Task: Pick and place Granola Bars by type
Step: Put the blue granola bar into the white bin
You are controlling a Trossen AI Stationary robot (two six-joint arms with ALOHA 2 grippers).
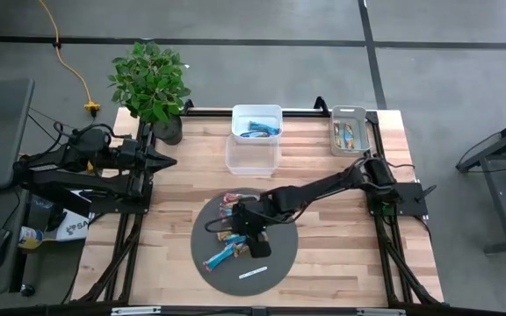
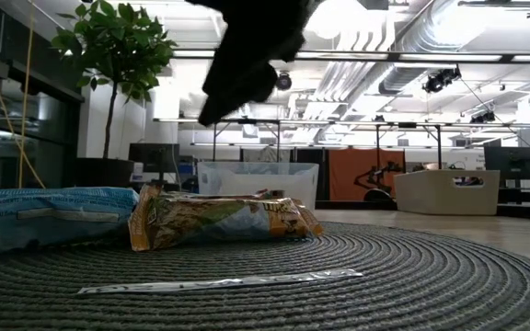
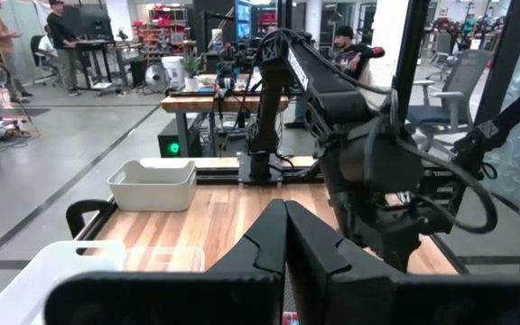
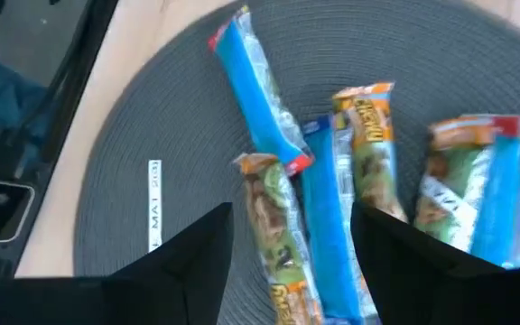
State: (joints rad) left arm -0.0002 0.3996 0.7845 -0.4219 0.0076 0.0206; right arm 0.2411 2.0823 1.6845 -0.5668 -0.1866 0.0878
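Observation:
Several granola bars lie flat on a round grey mat (image 1: 275, 259). In the right wrist view these are a blue bar (image 4: 260, 90), a tan-and-green bar (image 4: 273, 226), a second blue bar (image 4: 328, 217), another tan bar (image 4: 368, 153) and a cluster (image 4: 477, 181). My right gripper (image 4: 292, 271) is open and hangs above the mat (image 1: 253, 233), its fingers standing to either side of the tan-and-green bar and the blue bar beside it, touching neither. The low view shows the gripper (image 2: 247, 55) clear above a tan-and-green bar (image 2: 214, 221). My left gripper (image 1: 169, 161) waits shut near the table's left edge.
A thin white strip (image 1: 253, 273) lies on the mat's near part. At the far edge stand a white bin (image 1: 256, 112) with blue bars, a clear bin (image 1: 251, 162) and a grey bin (image 1: 363, 132) with tan bars. A potted plant (image 1: 152, 83) stands far left.

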